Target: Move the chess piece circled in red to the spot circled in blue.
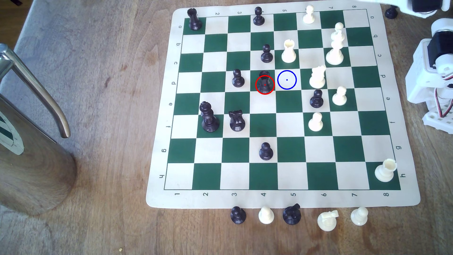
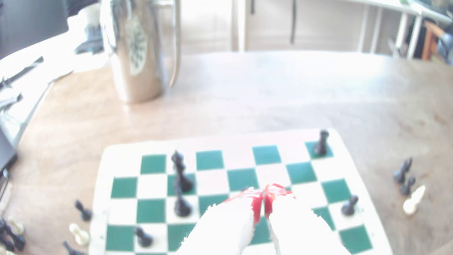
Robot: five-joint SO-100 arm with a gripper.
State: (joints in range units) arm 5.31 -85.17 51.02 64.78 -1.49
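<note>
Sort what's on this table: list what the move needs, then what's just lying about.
Needed: black rook in the red ring; blue-ringed cream square beside it; gripper, jaws together.

Lying about: steel jug; white rook; captured pieces off the board's edge.

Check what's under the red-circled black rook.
The black rook stands upright on a green square of the board. Green shows around its base; the patch directly beneath is covered.

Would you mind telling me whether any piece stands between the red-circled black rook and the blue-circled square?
Nothing visible does. The black rook sits on the green square directly beside the blue-ringed square, which is bare. The white rook stands one square beyond it, toward the board's c row.
</note>
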